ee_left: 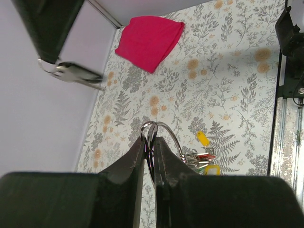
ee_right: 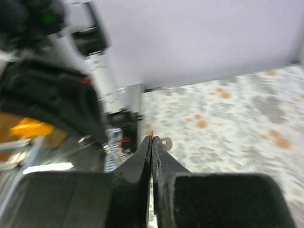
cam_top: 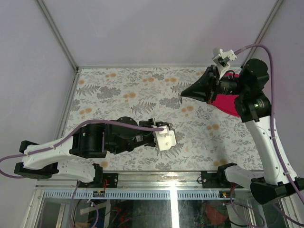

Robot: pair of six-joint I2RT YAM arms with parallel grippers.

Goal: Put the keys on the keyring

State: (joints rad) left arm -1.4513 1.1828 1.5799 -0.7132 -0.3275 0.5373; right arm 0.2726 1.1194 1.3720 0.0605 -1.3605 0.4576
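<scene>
We see the left claw (ee_left: 149,142) high over the flowered table (cam_top: 133,90), near its front edge, with its two fingers pressed together on the keyring (ee_left: 151,124). The thin silver loop stands edge-on between the fingertips and curves out to one side of them. From that free side hangs a small bunch of keys (ee_left: 203,159). We make out yellow heads and a red one among them, but we cannot tell whether the bunch touches the table. The right claw (cam_top: 183,96) is raised above the table's far right part, pointing left towards the middle and well apart from the left claw. Its fingers are together, and a loose key (ee_left: 76,73), small and silvery, sticks out from their tips. In the left wrist view this key slants down and away from the dark fingers. In the right wrist view, which is blurred, we see only a small bit of metal beside the closed tips. A red cloth (ee_left: 149,40) lies on the table under the right arm, near the far right corner.
</scene>
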